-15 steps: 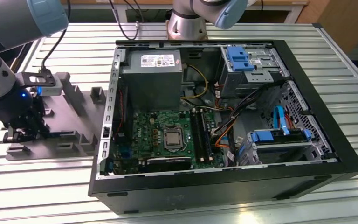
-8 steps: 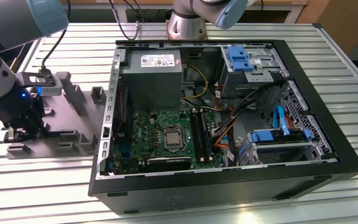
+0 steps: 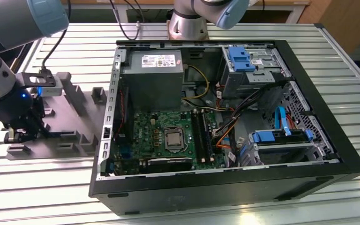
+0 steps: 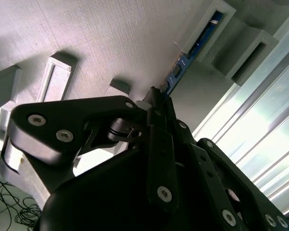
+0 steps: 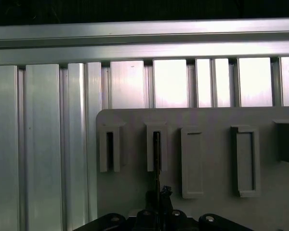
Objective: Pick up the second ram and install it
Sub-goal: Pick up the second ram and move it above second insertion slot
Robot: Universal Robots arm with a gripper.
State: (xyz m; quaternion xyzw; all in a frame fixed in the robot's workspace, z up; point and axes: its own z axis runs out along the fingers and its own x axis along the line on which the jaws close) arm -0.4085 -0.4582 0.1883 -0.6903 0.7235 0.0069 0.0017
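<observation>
The second ram (image 4: pixel 183 65) is a thin stick seen edge-on, bluish green in the second wrist view. Its far end still sits in a raised slot of the grey holder block (image 4: pixel 86 38). My gripper (image 4: pixel 156 98) is shut on its near end, fingers pressed together around it. In the first wrist view the ram (image 5: pixel 156 163) runs as a dark line from the holder slot down to the gripper (image 5: pixel 157 202). In the exterior view the gripper (image 3: pixel 18 135) hangs low over the grey holder block (image 3: pixel 73 117), at the exterior view's left of the open computer case (image 3: pixel 305 168).
Inside the case lie the green motherboard (image 3: pixel 148 126) with its black memory slots (image 3: pixel 202 133), a grey power supply (image 3: pixel 152 70), blue drive brackets (image 3: pixel 243 58) and loose cables (image 3: pixel 230 136). The holder block has several more raised slots (image 5: pixel 245 161). All of it rests on a ribbed aluminium table (image 3: pixel 42 187).
</observation>
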